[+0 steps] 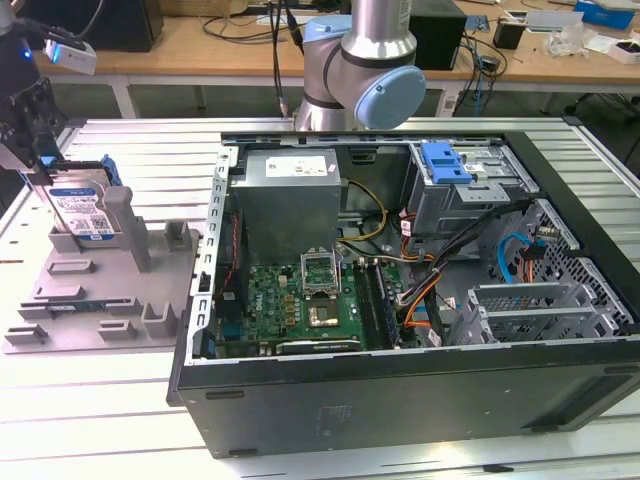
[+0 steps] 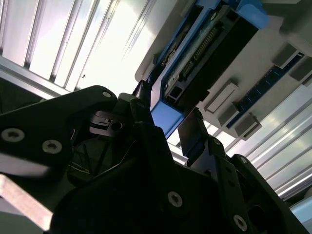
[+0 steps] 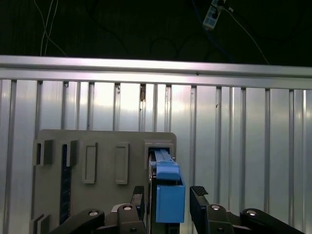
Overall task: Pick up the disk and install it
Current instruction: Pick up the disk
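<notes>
In the exterior view the gripper point(image 1: 42, 160) hangs at the far left over a grey fixture point(image 1: 110, 300) on the slatted table point(image 1: 100, 425). The disk point(image 1: 82, 212) stands on edge in that fixture, its white-and-blue label facing out, the print too small to read. To the exterior view's right of the fixture lies the open computer case point(image 1: 400, 400). Inside it are a motherboard point(image 1: 300, 300), loose orange and black cables point(image 1: 430, 290), a grey box point(image 1: 285, 210) with a white sticker point(image 1: 300, 165), and a metal cage point(image 1: 470, 200) topped by a blue latch point(image 1: 445, 163). The arm point(image 1: 360, 60) rises behind the case. In the second wrist view the gripper point(image 2: 165, 117) straddles the end of the disk point(image 2: 204, 53), with dark fingers point(image 2: 192, 134) on either side of its blue frame point(image 2: 168, 119). The fixture point(image 2: 258, 58) shows beyond it. In the first wrist view the gripper point(image 3: 168, 195) again has its jaws parted a little wider than the disk point(image 3: 165, 163). A thin bright gap is left between the frame and one of the fingers point(image 3: 200, 195), so the jaws are not clamped. The disk sits in its slot at the fixture's point(image 3: 97, 146) corner, with table slats around it.
</notes>
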